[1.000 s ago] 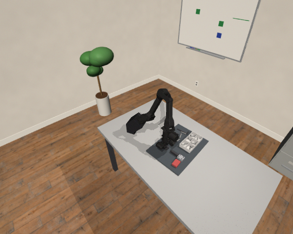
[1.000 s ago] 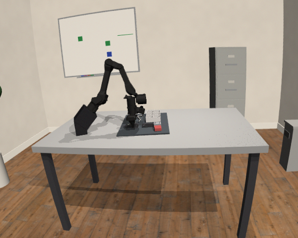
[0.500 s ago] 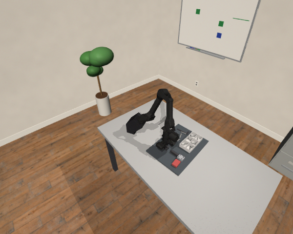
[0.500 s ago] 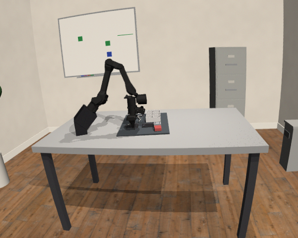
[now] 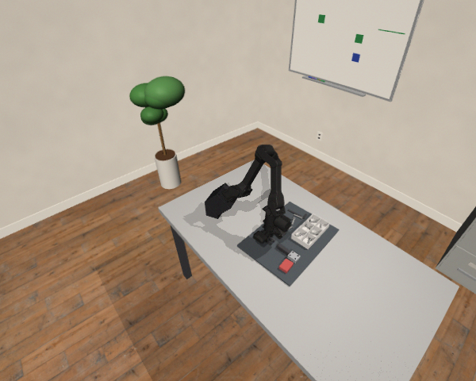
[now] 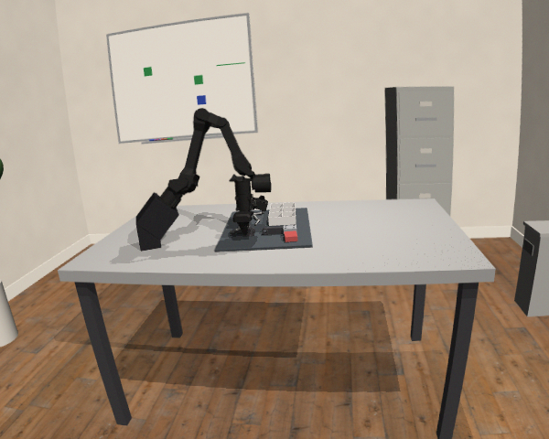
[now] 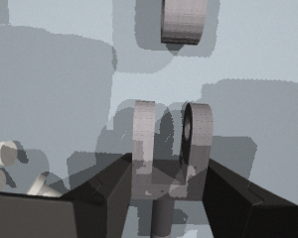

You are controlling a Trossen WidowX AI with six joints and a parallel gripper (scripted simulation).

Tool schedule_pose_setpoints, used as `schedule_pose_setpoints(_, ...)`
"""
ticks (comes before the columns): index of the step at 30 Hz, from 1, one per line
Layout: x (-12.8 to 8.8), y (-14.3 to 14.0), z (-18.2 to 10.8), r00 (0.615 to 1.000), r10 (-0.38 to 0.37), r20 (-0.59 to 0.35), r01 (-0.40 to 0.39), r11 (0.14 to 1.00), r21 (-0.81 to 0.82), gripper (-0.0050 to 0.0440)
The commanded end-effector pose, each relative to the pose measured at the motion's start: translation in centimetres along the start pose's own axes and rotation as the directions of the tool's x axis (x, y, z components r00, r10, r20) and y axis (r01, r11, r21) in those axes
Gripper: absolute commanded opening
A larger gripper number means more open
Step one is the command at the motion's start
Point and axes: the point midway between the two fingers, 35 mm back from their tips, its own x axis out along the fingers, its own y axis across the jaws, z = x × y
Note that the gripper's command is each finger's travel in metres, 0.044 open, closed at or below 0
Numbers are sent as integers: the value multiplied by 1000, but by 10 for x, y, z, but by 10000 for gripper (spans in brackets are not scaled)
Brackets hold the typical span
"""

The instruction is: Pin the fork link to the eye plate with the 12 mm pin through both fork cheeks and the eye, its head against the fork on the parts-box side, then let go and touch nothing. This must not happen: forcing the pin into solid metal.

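In the wrist view my gripper (image 7: 166, 162) is shut on the fork link (image 7: 171, 136), gripping its base. The fork's two grey cheeks stand upright with an empty gap between them, and a hole shows in the right cheek. The eye plate (image 7: 184, 21) is a grey rounded piece farther ahead, apart from the fork. Light-coloured pins (image 7: 4, 153) lie at the lower left. In the top view the gripper (image 5: 263, 236) points down at the dark mat (image 5: 288, 242); it also shows in the exterior view (image 6: 242, 230).
A white parts box (image 5: 311, 231) stands on the mat's right side, with a red block (image 5: 286, 265) and a small grey block (image 5: 293, 256) in front of it. My arm's dark base stands on the table to the left of the mat.
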Motion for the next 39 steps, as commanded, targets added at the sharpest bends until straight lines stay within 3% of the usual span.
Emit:
schedule_pose_setpoints(1,1,0,9,1000,1,19,-1,1000,-9,123)
schedule_pose_setpoints(39,1,1,21,1000,1,19,-1,1000,-9,123)
